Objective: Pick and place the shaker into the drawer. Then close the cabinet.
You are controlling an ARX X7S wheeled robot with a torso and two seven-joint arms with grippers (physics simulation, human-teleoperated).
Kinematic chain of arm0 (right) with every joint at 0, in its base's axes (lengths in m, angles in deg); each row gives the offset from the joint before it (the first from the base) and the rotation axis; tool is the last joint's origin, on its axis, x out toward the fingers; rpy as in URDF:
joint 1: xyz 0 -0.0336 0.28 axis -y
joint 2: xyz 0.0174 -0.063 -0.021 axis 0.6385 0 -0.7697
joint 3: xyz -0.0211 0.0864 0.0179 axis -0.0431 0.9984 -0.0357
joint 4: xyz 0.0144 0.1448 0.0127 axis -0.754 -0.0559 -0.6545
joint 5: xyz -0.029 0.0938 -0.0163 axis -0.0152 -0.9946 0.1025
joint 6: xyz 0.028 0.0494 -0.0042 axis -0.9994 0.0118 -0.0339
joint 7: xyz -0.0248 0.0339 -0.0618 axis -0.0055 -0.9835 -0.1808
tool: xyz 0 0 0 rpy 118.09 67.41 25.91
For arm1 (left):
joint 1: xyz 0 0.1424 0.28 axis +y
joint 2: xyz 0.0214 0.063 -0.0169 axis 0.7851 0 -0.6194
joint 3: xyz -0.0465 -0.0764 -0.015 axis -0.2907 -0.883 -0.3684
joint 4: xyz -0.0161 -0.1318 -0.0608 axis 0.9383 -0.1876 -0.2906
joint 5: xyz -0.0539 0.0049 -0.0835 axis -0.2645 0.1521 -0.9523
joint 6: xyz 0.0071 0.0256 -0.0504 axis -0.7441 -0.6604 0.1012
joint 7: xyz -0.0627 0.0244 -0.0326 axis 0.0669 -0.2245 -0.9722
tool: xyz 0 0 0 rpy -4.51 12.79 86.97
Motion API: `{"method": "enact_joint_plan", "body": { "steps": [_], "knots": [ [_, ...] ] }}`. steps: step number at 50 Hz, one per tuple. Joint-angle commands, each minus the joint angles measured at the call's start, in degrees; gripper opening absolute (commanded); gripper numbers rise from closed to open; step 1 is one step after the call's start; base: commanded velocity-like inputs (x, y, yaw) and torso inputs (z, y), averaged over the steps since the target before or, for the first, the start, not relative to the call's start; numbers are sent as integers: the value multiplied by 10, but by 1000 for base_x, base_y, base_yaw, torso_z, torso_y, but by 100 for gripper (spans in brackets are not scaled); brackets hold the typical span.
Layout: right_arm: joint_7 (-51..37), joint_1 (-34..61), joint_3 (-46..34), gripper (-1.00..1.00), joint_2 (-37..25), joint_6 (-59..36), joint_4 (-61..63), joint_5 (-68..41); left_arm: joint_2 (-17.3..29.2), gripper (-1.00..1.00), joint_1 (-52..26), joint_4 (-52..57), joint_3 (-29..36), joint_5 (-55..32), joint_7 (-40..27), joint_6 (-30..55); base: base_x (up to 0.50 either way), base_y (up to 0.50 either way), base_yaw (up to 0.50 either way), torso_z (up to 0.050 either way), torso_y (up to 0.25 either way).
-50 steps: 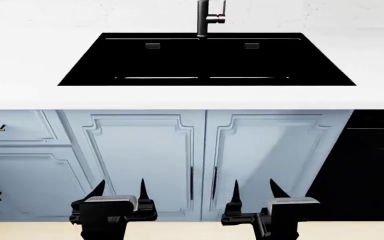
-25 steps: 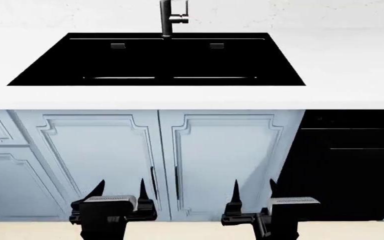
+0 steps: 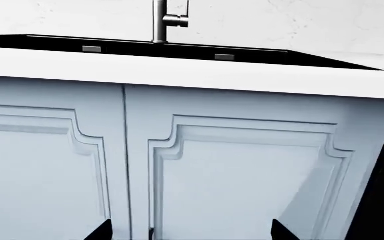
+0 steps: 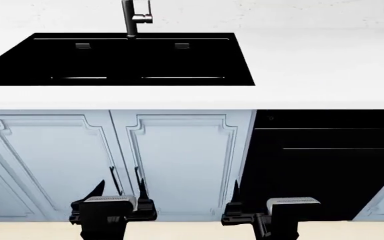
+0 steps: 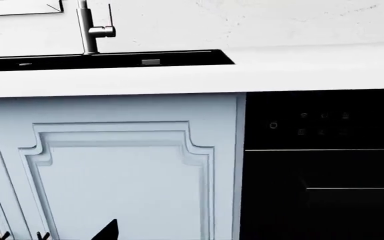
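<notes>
Cabinet [image 4: 178, 160] fronts, pale blue-grey with raised panels, are shown closed beneath the white bench [image 4: 312, 95], beside a black sink [image 4: 112, 60] and a black appliance [image 4: 325, 165]. Left claw [image 4: 120, 192] and right claw [image 4: 253, 192] are held low before the fronts, fingers apart and empty. Neither shaker nor drawer is seen in any view.
</notes>
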Motion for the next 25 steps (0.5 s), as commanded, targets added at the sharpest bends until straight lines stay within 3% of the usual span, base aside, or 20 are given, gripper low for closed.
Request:
{"method": "enact_joint_plan", "body": {
  "steps": [1, 25],
  "knots": [
    [-4, 0, -3, 100, -3, 1, 0, -3, 3, 100, -1, -1, 4, -3, -3, -2, 0, -500, 0, 0, 0],
    [-12, 2, -11, 100, -8, 5, -2, -5, 8, 100, -2, -1, 10, -9, -10, -3, -1, -495, 0, 0, 0]
  ]
}}
